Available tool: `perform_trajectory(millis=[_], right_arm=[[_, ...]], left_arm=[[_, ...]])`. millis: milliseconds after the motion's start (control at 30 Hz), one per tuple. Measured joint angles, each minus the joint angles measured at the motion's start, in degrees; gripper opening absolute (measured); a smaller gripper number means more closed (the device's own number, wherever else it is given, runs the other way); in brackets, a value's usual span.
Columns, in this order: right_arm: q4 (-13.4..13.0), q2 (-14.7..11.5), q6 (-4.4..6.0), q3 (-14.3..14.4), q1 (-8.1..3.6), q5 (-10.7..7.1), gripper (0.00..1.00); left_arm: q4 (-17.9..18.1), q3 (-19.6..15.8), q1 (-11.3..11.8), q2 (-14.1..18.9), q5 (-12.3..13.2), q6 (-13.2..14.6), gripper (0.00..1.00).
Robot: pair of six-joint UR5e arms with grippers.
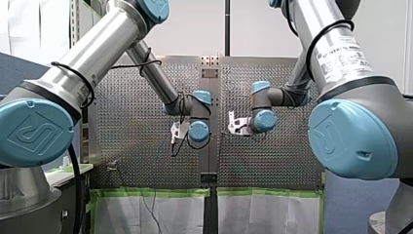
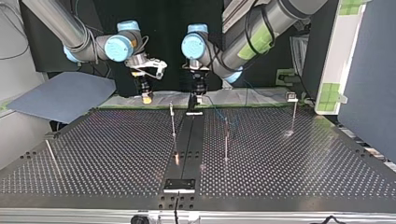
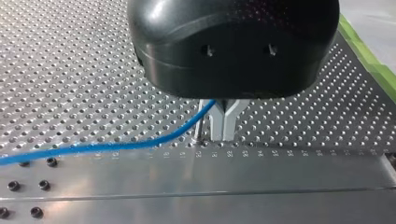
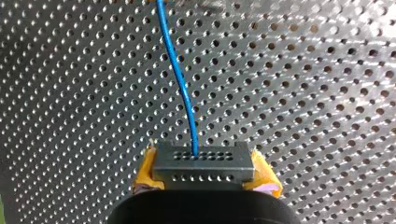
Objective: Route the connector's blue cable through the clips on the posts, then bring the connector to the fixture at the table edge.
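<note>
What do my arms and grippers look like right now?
Both arms are silver tubes with light-blue joint caps bearing an embossed logo. My left arm has black cable looped round it; my right arm has the same plus a printed label. My left gripper has a rounded black housing and pale metal fingers. My right gripper is black with yellow pads.

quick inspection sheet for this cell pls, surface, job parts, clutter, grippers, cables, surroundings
surface: perforated table, dark centre rail
job's things: connector held off the table; thin posts upright; fixture at the table edge, connector not there
clutter: nothing seen
grippers: my right gripper, yellow pads, shut on the connector; my left gripper, metal fingers, shut on the blue cable
cables: blue cable leaves the connector; clip routing too small to tell
surroundings: grey-blue sheet, green tape
</note>
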Motion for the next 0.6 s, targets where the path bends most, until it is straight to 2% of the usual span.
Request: perform_trajectory(millis=[200,300,600], right_arm=[[-2.5,1.8,-0.46,0.3,-1.63,-2.26,0.0],[-4.0,2.9,-0.41,0.3,-2.67,-3.34,0.0],[-7.9,4.0,0.03,0.3,-4.96,-6.81,0.0]], left_arm=[[0.0,0.0,0.4,0.0,-0.1,0.1,0.0],[0.0,0.1,0.7,0.0,-0.1,0.3,0.0],[-0.5,1.1,0.9,-1.3,0.1,0.7,0.0]])
